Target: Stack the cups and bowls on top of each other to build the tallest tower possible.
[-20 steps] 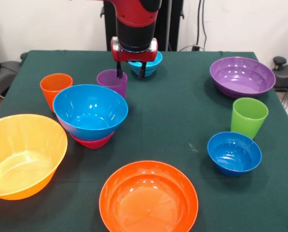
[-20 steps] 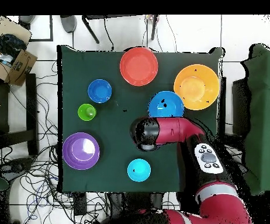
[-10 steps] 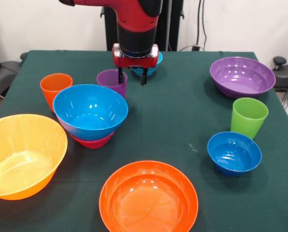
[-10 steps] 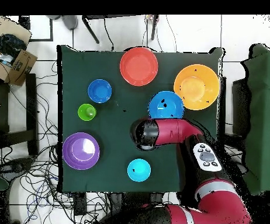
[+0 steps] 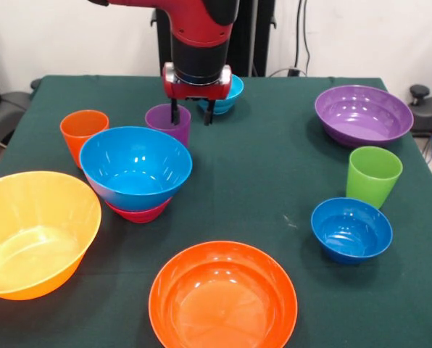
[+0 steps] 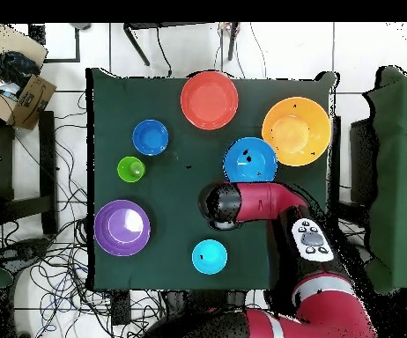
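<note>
My gripper (image 5: 191,114) is open and hangs at the purple cup (image 5: 165,123). One finger (image 5: 175,112) is over the cup's mouth; the other is outside its right wall. The orange cup (image 5: 83,132) stands to its left and the lime green cup (image 5: 374,176) at the right. The sky-blue bowl (image 5: 135,167) sits on the small magenta bowl (image 5: 138,212). The yellow-orange bowl (image 5: 35,232), orange-red bowl (image 5: 223,297), dark blue bowl (image 5: 351,230), purple bowl (image 5: 363,114) and cyan bowl (image 5: 230,93) stand apart. No other tower stands. In the overhead view the arm's head (image 6: 220,202) hides the gripper and purple cup.
The green cloth table (image 5: 274,174) has chairs and cables around it in the overhead view. A cardboard box (image 6: 31,97) lies off the table's left side. The cyan bowl is right behind the gripper.
The gripper dipped a little, then shifted slightly left over the purple cup. The cups and bowls have not moved.
</note>
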